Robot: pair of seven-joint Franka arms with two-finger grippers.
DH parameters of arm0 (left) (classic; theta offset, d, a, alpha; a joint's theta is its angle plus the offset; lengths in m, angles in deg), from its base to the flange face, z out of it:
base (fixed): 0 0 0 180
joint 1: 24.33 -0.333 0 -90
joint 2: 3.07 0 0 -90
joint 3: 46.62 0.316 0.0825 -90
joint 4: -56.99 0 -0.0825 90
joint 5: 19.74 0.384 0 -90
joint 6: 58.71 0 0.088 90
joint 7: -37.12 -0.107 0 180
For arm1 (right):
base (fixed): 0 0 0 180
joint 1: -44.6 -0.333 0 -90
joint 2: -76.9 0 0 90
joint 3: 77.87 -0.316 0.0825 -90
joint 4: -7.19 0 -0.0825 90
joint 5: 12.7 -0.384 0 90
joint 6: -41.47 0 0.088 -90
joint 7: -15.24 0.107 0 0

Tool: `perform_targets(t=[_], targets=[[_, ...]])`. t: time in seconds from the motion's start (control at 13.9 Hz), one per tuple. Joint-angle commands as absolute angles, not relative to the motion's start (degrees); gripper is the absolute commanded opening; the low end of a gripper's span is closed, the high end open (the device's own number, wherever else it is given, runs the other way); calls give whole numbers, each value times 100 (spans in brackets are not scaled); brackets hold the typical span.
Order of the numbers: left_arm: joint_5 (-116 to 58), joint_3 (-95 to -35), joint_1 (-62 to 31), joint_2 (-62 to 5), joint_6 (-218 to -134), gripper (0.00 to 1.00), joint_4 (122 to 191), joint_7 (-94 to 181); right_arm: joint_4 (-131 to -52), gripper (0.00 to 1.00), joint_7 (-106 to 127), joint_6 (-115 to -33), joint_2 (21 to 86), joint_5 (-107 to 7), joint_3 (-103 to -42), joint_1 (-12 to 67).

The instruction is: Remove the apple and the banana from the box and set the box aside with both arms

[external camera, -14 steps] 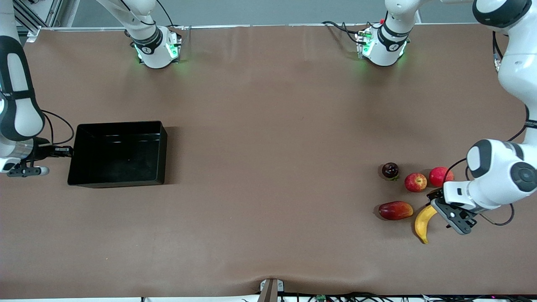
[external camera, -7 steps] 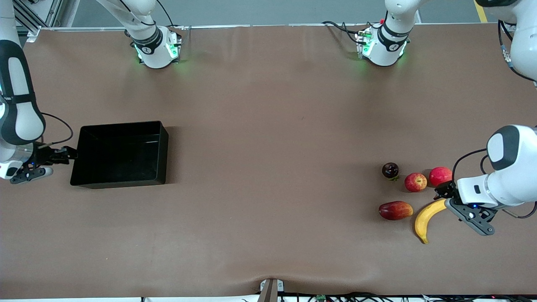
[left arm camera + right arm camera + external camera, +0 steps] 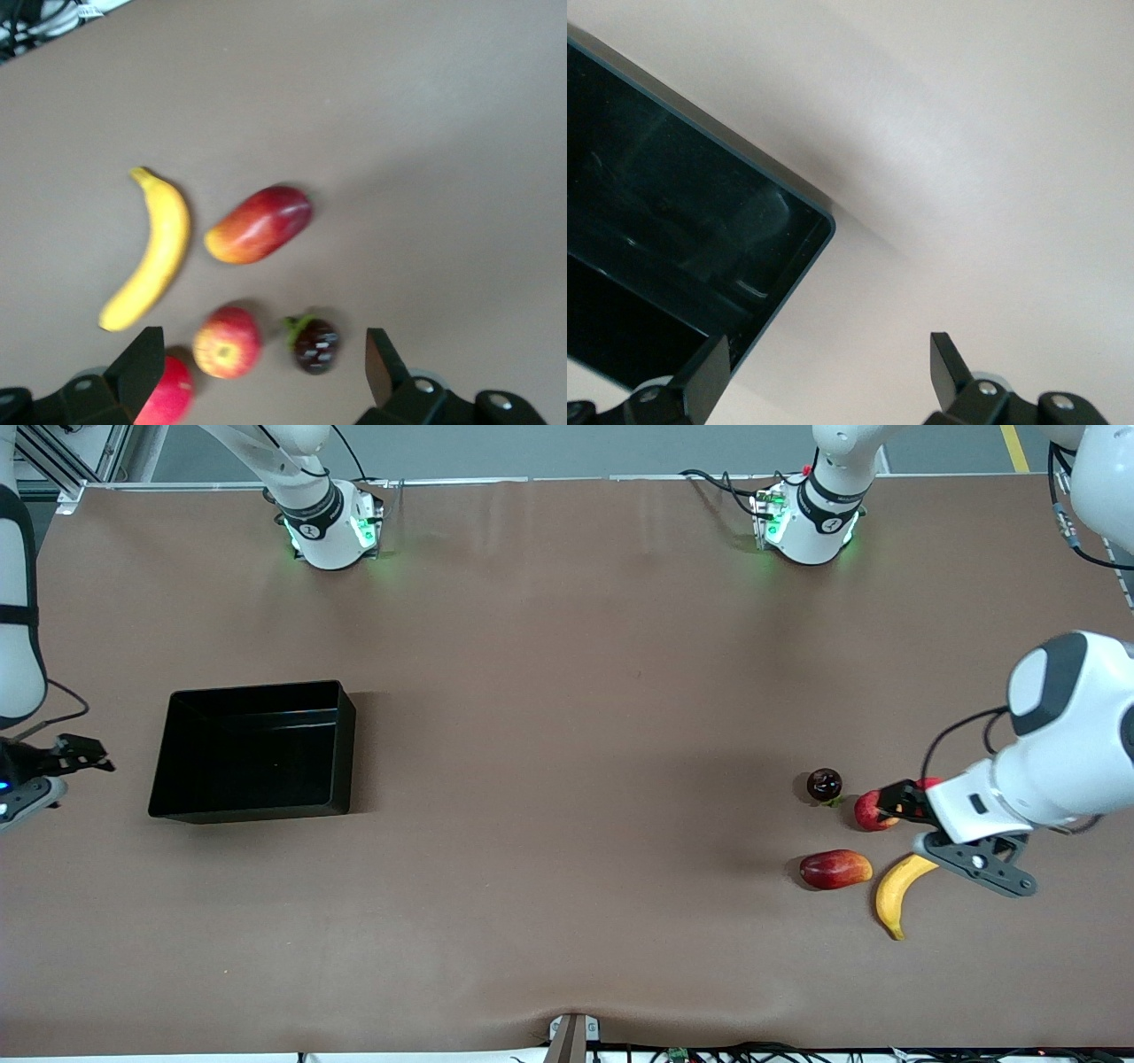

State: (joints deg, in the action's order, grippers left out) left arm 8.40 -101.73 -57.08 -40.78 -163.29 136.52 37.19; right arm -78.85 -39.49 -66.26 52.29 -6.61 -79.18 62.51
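Two grippers, both with fingers apart and holding nothing. The left gripper is hovering over the small round red-and-yellow apple. The long curved yellow banana is lying just nearer the front camera than that apple. The black rectangular plastic box is sitting well apart from that apple, toward the right arm's end; the right gripper is hanging beside this box.

Setting: robotics laboratory. Evidence: two white jointed arms bolted by green-lit bases to a brown-covered surface; aluminium framing and loose cables are seen near those bases; grey floor adjoins.
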Motion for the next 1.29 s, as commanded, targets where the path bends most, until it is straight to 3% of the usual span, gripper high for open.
perform_targets(t=[0.0,0.22,0.43,0.79,0.86,1.22], targets=[[768,-10497,-5737,-3875,-16102,100,13759,4798,-7202,100,-4030,-6102,5185,-488,-7937,6183],[768,-10770,-5737,-3604,-15646,100,13768,6177,-6902,100,-4039,-5751,5395,-680,-7980,6016],[794,-10753,-5799,-3296,-15320,100,13724,6305,-6507,100,-3996,-4471,5641,-1479,-7963,5893],[654,-10762,-6133,-3128,-15187,100,13706,5804,-6400,100,-3358,-4177,6010,-1473,-7806,5262],[471,-10597,-6116,-2823,-15178,100,13706,5708,-6418,100,-2675,-3932,6142,-1446,-7640,5033],[-1163,-7613,-4423,-1048,-15126,100,14267,4594,-6663,100,-1271,-3394,6616,-1489,-6095,3434]])
